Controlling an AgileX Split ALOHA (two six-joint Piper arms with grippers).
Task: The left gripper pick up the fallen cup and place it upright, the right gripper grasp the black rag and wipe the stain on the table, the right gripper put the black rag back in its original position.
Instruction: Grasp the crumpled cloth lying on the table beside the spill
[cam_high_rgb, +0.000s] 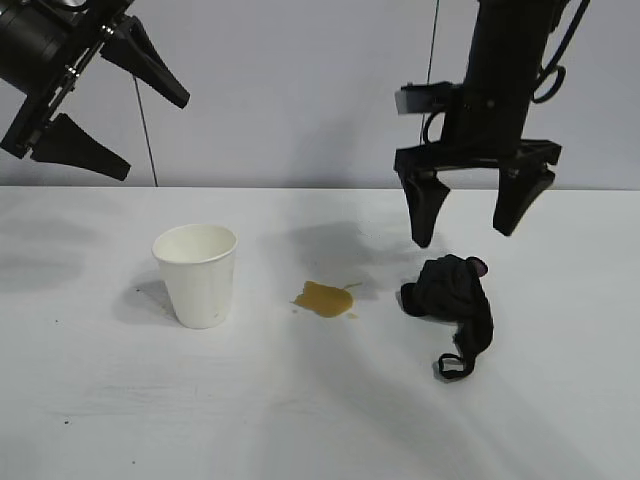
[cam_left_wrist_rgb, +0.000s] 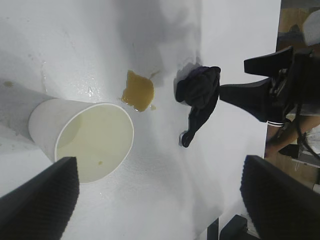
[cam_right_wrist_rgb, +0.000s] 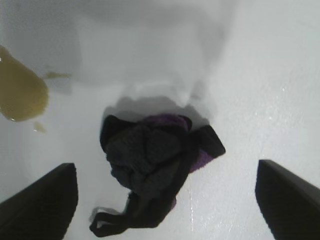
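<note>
Cup (cam_high_rgb: 197, 274) already stands upright at lower left, while the right pincer (cam_high_rgb: 472, 218) hangs wide over the ungrasped rag (cam_high_rgb: 455, 298), stain (cam_high_rgb: 325, 298) unwiped, left pincer (cam_high_rgb: 125, 125) wide at upper left.

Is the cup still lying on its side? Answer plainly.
No: the cup stands upright on the table, left of the stain.

Behind my work surface stands a plain pale grey wall (cam_high_rgb: 300, 90), evenly lit, with soft shadows.
</note>
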